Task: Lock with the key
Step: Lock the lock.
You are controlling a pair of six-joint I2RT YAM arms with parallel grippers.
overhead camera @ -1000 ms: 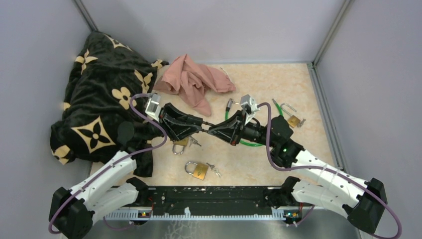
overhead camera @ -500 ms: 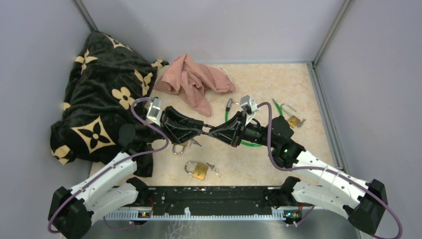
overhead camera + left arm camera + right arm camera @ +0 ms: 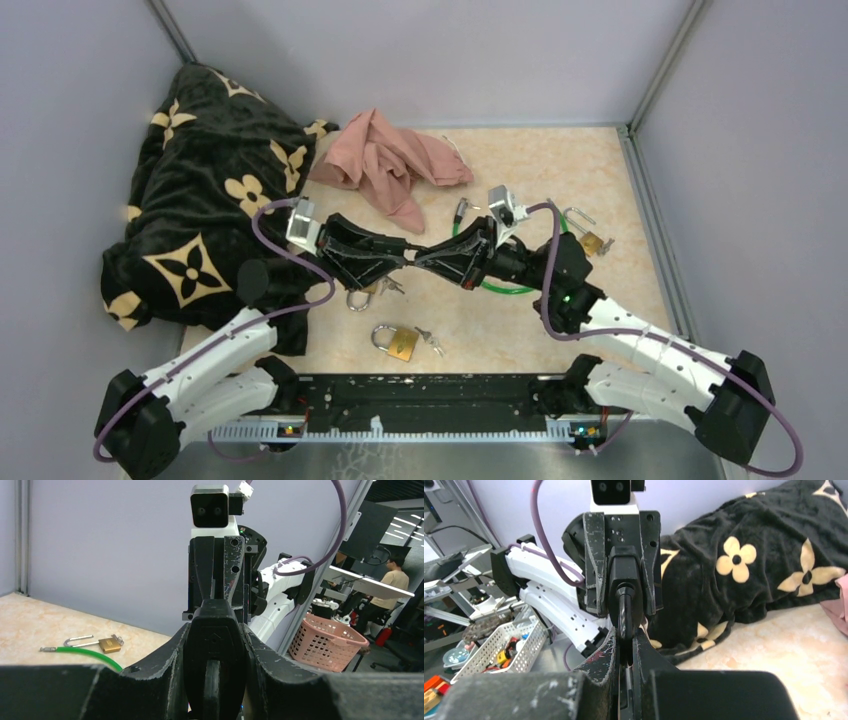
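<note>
Left gripper (image 3: 404,255) and right gripper (image 3: 421,258) remain tip to tip, both shifted marginally. Both jaws narrow, contents indiscernible. Brass padlock (image 3: 361,296) lies on desk (image 3: 520,170) just beneath them, untouched. Locking apparently not begun.

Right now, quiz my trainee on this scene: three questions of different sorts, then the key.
1. True or false: the left pincer and the right pincer meet tip to tip over the table.
2. Which lies nearest the arms' bases? A: the brass padlock with keys. B: the pink cloth. C: the black blanket.
3. Fill in: the green cable lies on the ___ arm's side of the table.
Key: 1 true; 2 A; 3 right.
</note>
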